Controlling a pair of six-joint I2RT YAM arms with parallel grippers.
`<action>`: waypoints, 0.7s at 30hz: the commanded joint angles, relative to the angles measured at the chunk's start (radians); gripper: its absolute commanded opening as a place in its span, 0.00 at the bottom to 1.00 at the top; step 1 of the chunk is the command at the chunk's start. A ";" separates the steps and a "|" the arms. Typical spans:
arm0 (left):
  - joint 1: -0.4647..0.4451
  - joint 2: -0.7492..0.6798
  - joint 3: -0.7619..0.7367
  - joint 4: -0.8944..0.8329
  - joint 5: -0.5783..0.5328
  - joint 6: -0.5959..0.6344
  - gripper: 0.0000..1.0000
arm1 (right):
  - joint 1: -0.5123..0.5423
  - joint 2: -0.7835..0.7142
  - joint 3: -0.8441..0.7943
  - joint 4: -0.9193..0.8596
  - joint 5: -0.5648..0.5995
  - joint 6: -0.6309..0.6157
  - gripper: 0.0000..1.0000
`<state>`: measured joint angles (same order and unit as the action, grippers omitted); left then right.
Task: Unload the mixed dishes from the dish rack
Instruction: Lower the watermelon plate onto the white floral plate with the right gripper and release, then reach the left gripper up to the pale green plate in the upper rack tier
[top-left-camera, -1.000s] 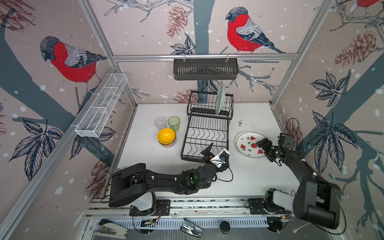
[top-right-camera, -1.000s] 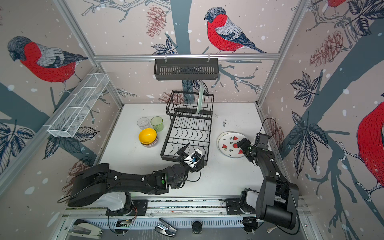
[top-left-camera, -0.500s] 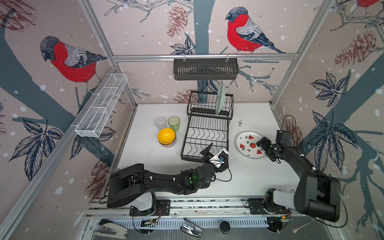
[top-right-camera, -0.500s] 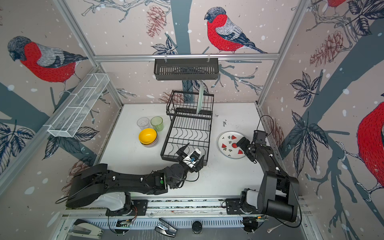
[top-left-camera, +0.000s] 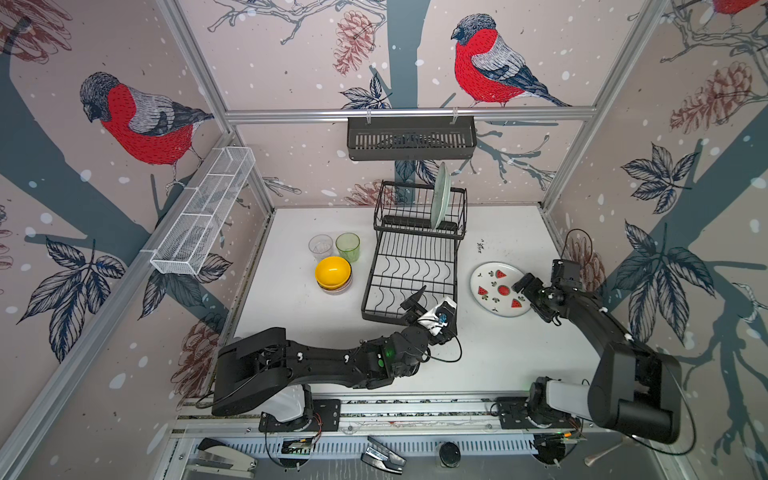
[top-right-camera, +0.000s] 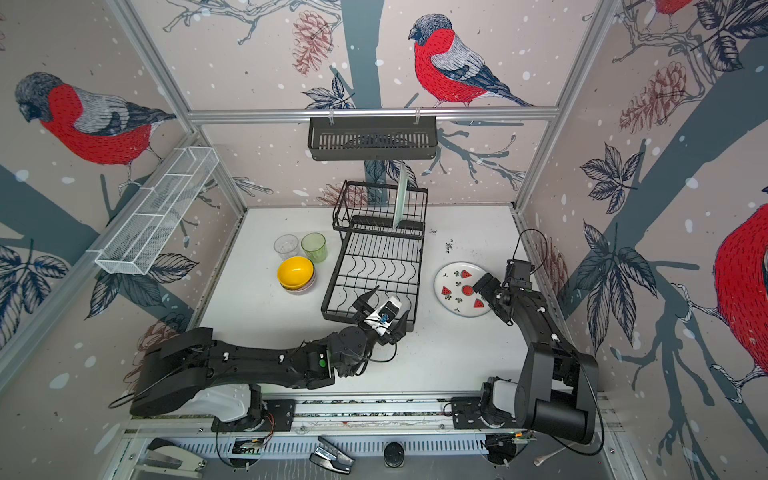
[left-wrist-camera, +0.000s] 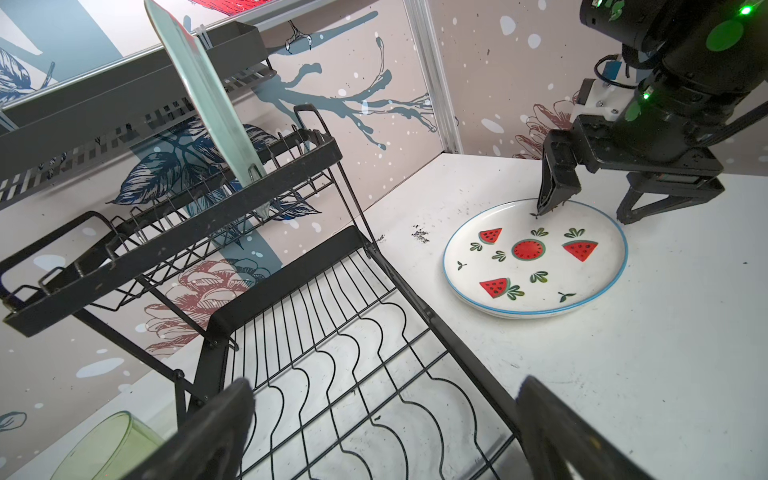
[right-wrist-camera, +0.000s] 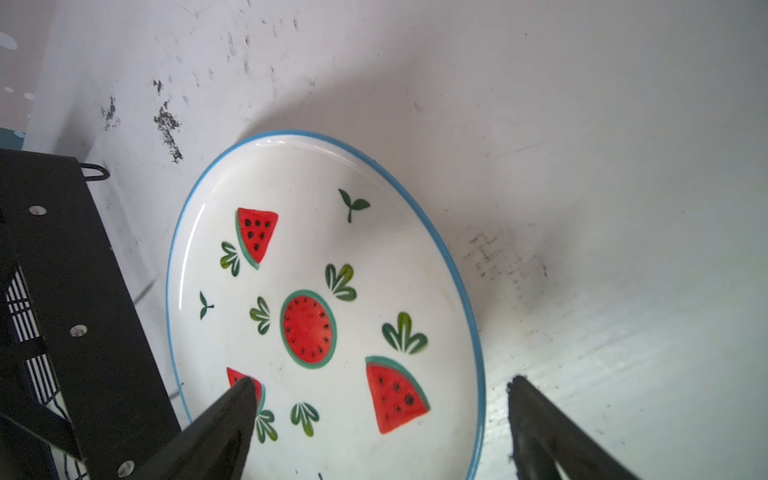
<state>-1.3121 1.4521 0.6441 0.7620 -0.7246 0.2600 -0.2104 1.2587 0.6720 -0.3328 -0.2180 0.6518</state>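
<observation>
The black wire dish rack (top-left-camera: 415, 257) stands mid-table, its flat tray bare. One mint plate (top-left-camera: 440, 195) stands on edge in the raised basket (left-wrist-camera: 166, 232). To the left of the rack, on the table, are a clear tumbler (top-left-camera: 320, 247), a pale-green tumbler (top-left-camera: 348, 246) and a yellow bowl (top-left-camera: 332, 272) stacked on other bowls. To the right, a cream plate with watermelons (top-left-camera: 496, 289) lies flat. My right gripper (top-left-camera: 534, 297) is open astride the plate's rim (right-wrist-camera: 478, 374), one finger over the plate and one outside. My left gripper (top-left-camera: 432, 301) hangs open and empty over the rack's near right corner (left-wrist-camera: 478, 374).
A long black slotted basket (top-left-camera: 411, 137) hangs on the back rail above the rack. A white mesh trough (top-left-camera: 203, 216) runs along the left wall. The right arm's cable (top-left-camera: 573, 237) loops near the right wall. Dark crumbs (top-left-camera: 481, 248) dot the table behind the plate.
My right gripper's jaws have spread wider around the watermelon plate's rim and its wrist has shifted slightly. The plate and the left arm have not moved.
</observation>
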 joint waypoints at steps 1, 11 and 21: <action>0.007 -0.006 0.007 -0.013 0.077 -0.087 0.98 | 0.003 -0.055 -0.021 0.035 -0.016 -0.008 0.95; 0.008 0.034 0.121 -0.079 0.061 -0.161 0.98 | 0.024 -0.296 -0.091 0.136 -0.150 0.012 0.96; 0.048 0.039 0.257 -0.158 0.114 -0.245 0.98 | 0.101 -0.453 -0.155 0.233 -0.189 0.031 0.97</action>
<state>-1.2739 1.4979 0.8711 0.6159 -0.6296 0.0509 -0.1188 0.8246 0.5236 -0.1551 -0.3882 0.6800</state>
